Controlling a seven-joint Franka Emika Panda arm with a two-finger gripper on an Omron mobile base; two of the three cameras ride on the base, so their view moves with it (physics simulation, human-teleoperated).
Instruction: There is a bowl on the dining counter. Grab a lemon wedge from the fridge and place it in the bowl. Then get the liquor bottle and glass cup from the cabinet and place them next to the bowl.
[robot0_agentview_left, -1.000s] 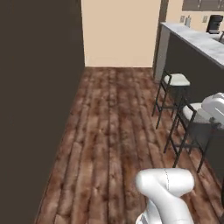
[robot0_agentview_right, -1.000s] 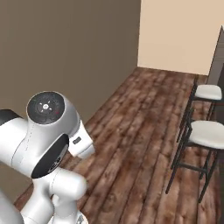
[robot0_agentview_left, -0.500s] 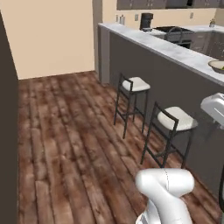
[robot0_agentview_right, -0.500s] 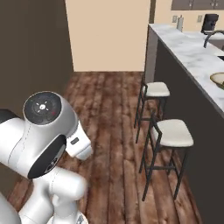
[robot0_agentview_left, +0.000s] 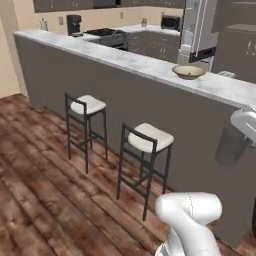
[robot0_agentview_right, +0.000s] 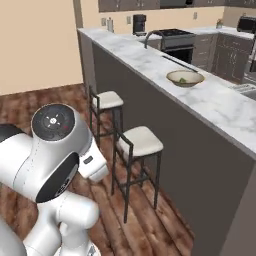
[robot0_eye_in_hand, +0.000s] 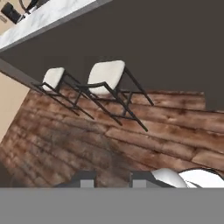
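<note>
The dining counter (robot0_agentview_left: 150, 67) (robot0_agentview_right: 220, 105) runs across in front of me, its marble top above a plain grey front. On it sits the tan bowl (robot0_agentview_left: 189, 71) (robot0_agentview_right: 185, 78), with a small yellow-green piece inside that looks like the lemon wedge. In the hand view my gripper (robot0_eye_in_hand: 113, 180) points down at the wooden floor. Its tips stand a little apart, and what lies between them is cut off. A grey shape (robot0_agentview_left: 231, 144) hangs under my white wrist, right of the bowl and below counter height. Cabinets are partly in view beyond the counter; the liquor bottle and glass cup are out of view.
Two black-framed bar stools with white seats (robot0_agentview_left: 87, 105) (robot0_agentview_left: 150, 137) (robot0_agentview_right: 140, 140) stand against the counter front. A tall grey fridge-like unit (robot0_agentview_left: 197, 27), a stove and a coffee machine (robot0_agentview_left: 74, 22) lie beyond the counter. Open wooden floor (robot0_agentview_left: 40, 190) spreads to the left.
The whole picture has swung: the base has turned and driven from a dark wall and hallway to face the dining counter, now close. The arm holds the same pose.
</note>
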